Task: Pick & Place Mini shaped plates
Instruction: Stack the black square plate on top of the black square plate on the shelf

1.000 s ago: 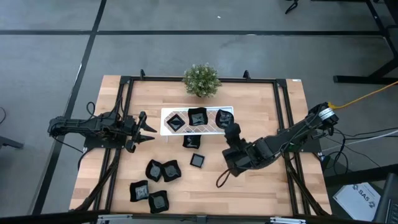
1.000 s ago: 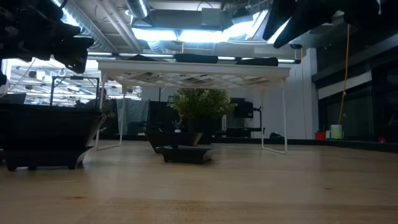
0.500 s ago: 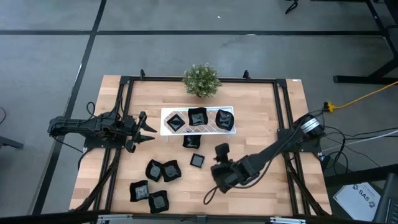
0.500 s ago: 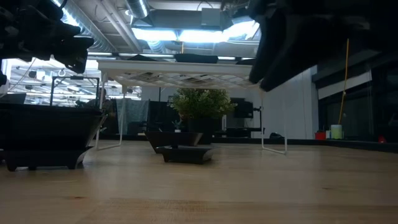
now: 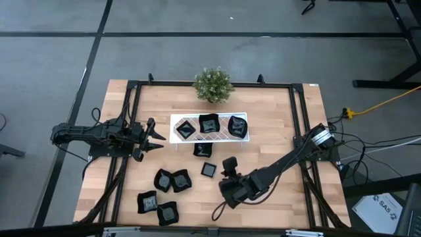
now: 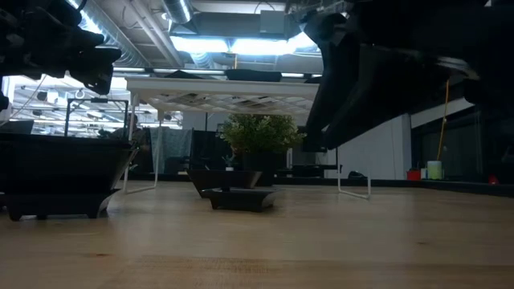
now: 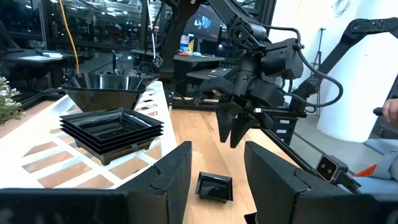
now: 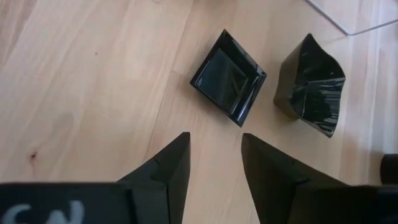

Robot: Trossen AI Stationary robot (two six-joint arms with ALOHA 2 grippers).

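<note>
Several tiny black glossy plates lie about. Three sit on the white lattice tray [image 5: 176,122]; the rest stand on their bases on the wood, among them a small square plate [image 5: 209,170] [image 8: 229,76] and a rounder one [image 5: 202,149] [image 8: 309,86]. My right gripper [image 5: 229,162] [image 8: 216,168] hovers open just right of the square plate, pointing at it and touching nothing. My left gripper [image 5: 156,137] [image 7: 217,180] waits open at the tray's left end. In the left wrist view the tray's plates [image 7: 112,127] and the square plate [image 7: 214,186] show.
A small green potted plant [image 5: 213,84] stands behind the tray at the far edge. Several more plates [image 5: 171,180] [image 5: 156,205] cluster near the near-left corner. Black frame rails [image 5: 299,125] run along both sides. Bare wood lies to the right of my right gripper.
My right gripper has drawn back from the tray's right end, toward the near edge and to the left, ending beside the small square plate. It carries nothing. The plates have stayed put.
</note>
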